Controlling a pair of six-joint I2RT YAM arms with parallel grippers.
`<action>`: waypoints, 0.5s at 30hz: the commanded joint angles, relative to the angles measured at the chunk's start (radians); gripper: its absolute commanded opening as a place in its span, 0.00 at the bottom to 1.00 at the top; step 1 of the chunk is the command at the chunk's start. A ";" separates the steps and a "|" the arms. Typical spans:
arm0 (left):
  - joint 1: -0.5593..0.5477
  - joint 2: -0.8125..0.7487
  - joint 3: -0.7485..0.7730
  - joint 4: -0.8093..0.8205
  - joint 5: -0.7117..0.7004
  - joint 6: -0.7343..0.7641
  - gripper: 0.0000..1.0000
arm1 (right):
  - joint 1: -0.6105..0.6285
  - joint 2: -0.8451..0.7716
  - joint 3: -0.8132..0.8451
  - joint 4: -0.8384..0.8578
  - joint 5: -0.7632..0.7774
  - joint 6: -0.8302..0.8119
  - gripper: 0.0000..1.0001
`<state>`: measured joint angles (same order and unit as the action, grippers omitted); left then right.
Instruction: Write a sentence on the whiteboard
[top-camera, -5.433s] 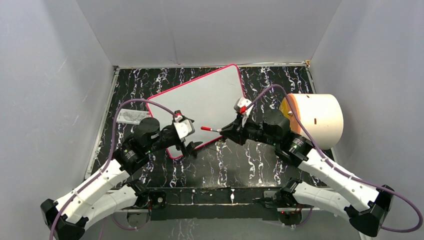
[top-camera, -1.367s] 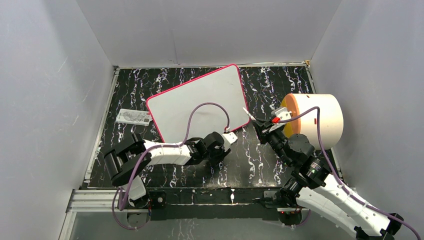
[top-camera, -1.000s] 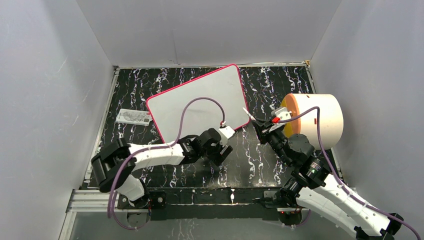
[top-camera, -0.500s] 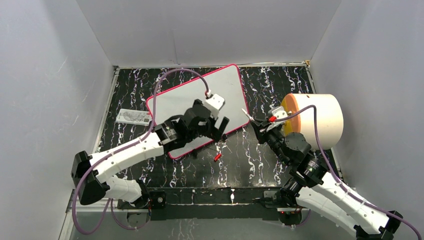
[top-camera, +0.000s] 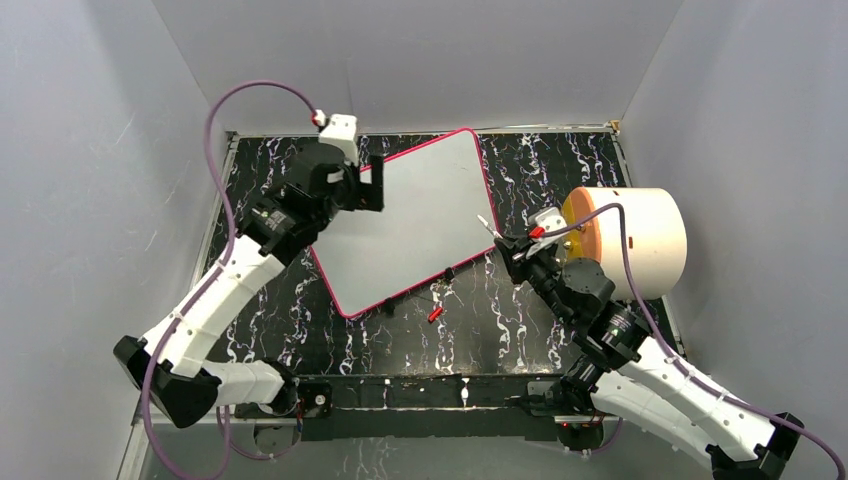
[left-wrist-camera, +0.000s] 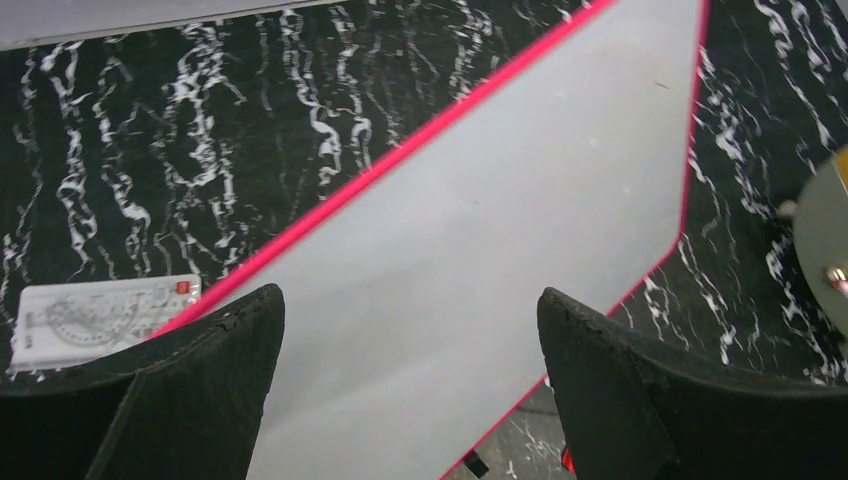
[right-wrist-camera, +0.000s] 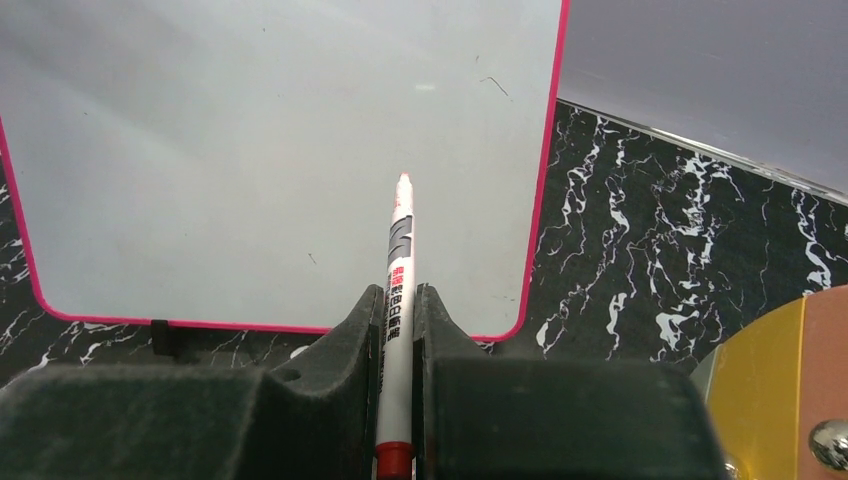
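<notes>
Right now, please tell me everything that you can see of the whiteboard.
The whiteboard is a flat white rectangle with rounded corners, a thin pink-red frame and small black clip feet on its near edge. It lies flat on the black marbled table, turned diagonally. Its surface looks smooth and blank but for faint specks; no writing shows. The open left end effector hangs over its far left edge, and the marker in the right end effector points at it; neither visibly touches it.
</notes>
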<state>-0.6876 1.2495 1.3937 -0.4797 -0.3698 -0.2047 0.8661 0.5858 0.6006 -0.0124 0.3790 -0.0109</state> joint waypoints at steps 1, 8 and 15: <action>0.136 -0.023 0.050 -0.055 0.084 -0.034 0.92 | 0.003 0.032 0.065 0.085 -0.035 -0.007 0.00; 0.396 -0.024 0.058 -0.059 0.277 -0.090 0.92 | 0.002 0.070 0.095 0.092 -0.085 -0.032 0.00; 0.652 -0.009 -0.002 -0.023 0.669 -0.108 0.90 | 0.002 0.088 0.099 0.107 -0.154 -0.042 0.00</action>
<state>-0.1310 1.2484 1.4197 -0.5232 0.0067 -0.2913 0.8661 0.6666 0.6415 0.0185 0.2798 -0.0338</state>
